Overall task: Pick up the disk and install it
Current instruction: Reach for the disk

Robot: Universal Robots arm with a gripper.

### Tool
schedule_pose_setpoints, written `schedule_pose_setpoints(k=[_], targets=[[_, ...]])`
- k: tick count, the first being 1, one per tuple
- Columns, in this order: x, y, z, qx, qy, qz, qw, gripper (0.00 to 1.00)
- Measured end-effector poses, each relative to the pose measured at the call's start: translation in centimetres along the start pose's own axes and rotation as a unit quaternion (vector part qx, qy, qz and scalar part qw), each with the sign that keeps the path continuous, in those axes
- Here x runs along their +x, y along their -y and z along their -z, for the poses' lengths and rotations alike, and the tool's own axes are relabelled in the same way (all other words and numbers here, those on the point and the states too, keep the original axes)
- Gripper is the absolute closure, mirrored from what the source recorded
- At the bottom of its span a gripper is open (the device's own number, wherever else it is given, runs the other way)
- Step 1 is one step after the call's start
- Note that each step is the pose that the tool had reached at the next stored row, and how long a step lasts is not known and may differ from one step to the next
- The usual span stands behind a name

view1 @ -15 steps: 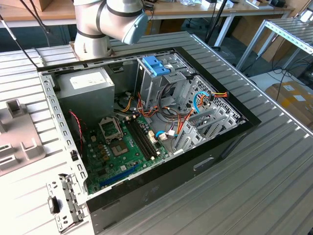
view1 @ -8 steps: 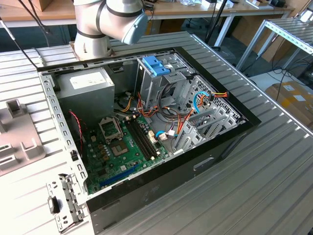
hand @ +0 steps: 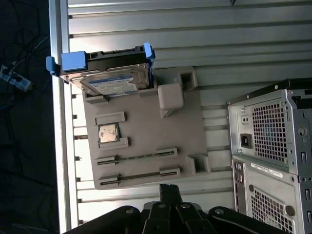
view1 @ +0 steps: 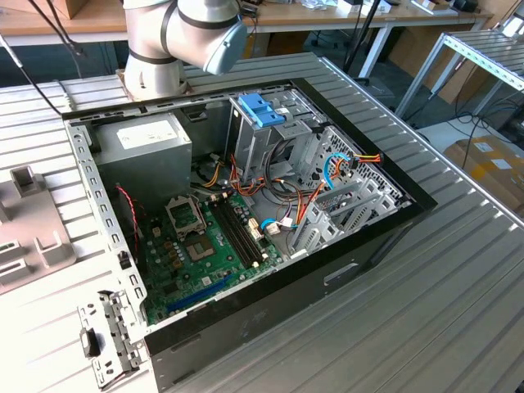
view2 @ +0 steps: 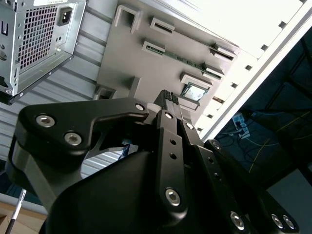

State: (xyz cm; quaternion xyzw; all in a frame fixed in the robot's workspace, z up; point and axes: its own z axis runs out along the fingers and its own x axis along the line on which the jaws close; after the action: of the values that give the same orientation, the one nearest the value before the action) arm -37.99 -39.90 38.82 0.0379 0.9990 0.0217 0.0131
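Tool (hand: 168,189), pinched shut and empty, hangs over one end of the grey tray (hand: 146,136), the disk (hand: 114,80) lying crosswise at the opposite end.

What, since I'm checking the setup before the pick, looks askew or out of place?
The disk lies in its nest on the grey fixture plate, about square with the plate's edges. Nothing stands out.

A ribbed aluminium table (view1: 426,278) spans the foreground. Beyond its far edge stands a wooden workbench (view1: 327,18). A cardboard box (view1: 491,164) sits on the grey floor (view1: 446,131).
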Motion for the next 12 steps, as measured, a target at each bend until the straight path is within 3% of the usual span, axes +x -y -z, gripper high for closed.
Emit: schedule_pose_setpoints(k=[12], targets=[[0.84,0.06,0.01,0.0000,0.0000,0.000,1.00000,0.89]])
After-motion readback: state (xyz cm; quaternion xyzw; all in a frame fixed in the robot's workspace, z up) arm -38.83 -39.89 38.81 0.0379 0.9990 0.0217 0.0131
